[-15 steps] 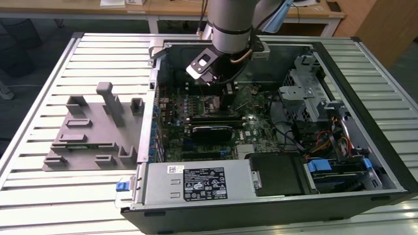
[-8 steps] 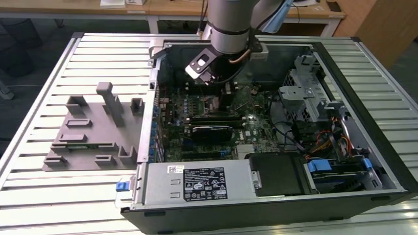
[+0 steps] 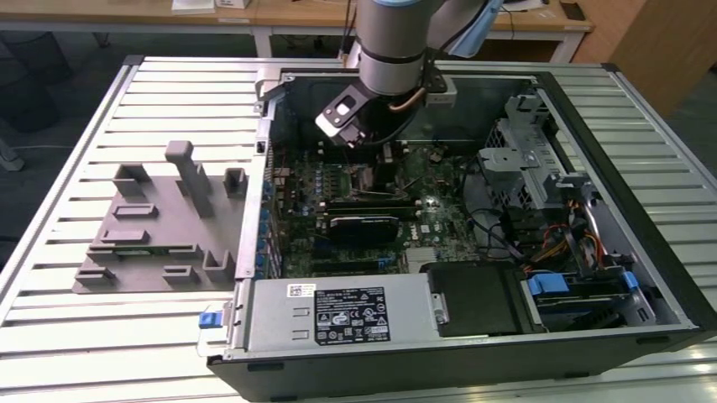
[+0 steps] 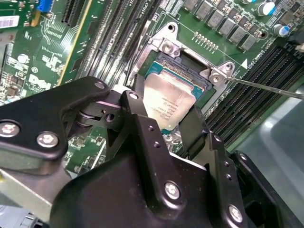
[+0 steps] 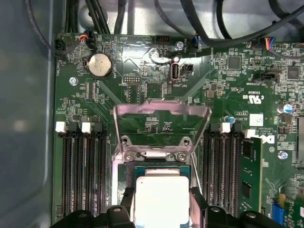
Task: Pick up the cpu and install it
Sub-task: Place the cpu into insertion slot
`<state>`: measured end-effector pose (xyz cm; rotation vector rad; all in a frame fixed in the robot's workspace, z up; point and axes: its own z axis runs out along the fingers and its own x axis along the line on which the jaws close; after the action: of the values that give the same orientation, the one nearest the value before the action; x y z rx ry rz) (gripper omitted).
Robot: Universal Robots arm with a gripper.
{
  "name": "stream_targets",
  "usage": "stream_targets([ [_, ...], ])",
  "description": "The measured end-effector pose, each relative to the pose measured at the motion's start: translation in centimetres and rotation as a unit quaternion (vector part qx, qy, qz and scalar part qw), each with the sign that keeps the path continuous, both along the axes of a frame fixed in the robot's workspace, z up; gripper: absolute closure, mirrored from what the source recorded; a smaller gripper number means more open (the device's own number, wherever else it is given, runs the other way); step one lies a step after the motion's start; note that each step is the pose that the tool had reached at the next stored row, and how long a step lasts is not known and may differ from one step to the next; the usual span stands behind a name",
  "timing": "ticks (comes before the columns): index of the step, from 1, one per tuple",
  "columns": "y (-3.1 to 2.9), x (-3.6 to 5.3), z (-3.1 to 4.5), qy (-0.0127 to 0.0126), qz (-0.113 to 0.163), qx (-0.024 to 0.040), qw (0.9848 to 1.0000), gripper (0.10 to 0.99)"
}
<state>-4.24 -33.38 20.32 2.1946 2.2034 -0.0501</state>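
Note:
The cpu, a flat square chip with a silvery top plate, lies level over the open socket on the green motherboard. My gripper straddles it, with one black finger against each of two opposite edges, so it is shut on the chip. The first wrist view shows the cpu between the fingers, just below the raised metal load plate. In the exterior view the gripper hangs low inside the open computer case, above the socket area.
A grey plastic fixture with upright blocks lies on the slatted table at the exterior view's left. Memory slots flank the socket. A thin lever rod sticks out beside it. A black module and power supply sit nearer the case front.

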Motion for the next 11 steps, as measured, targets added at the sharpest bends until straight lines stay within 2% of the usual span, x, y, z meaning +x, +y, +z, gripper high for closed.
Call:
stream_targets([
  [11,0.35,-0.18,-0.68,0.0000,-0.006,0.0000,1.0000,0.545],
])
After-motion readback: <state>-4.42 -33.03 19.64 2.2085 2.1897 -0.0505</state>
